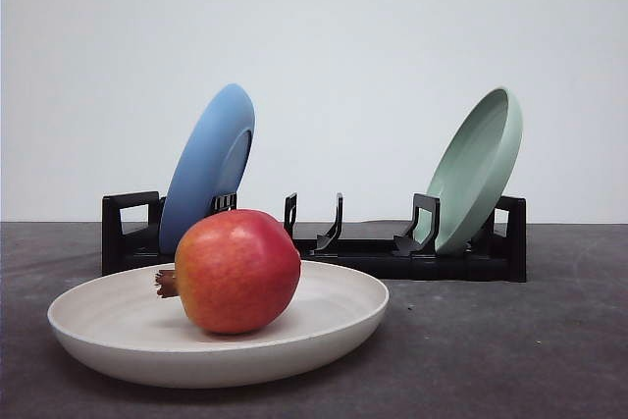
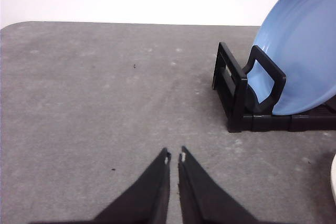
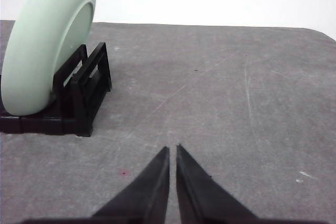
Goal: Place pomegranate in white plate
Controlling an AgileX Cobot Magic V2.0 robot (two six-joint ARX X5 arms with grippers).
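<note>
Both grippers, left [image 2: 175,157] and right [image 3: 172,149], are pinched together, empty; the glossy, firm pomegranate [image 1: 236,270] sits in the white plate [image 1: 118,326], best grasped across its middle.

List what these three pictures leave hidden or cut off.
- Front view: the pomegranate hides the white plate's middle, and the blue plate covers part of the rack.
- Left wrist view: the blue plate runs off the edge.
- Right wrist view: the green plate is cropped.
</note>
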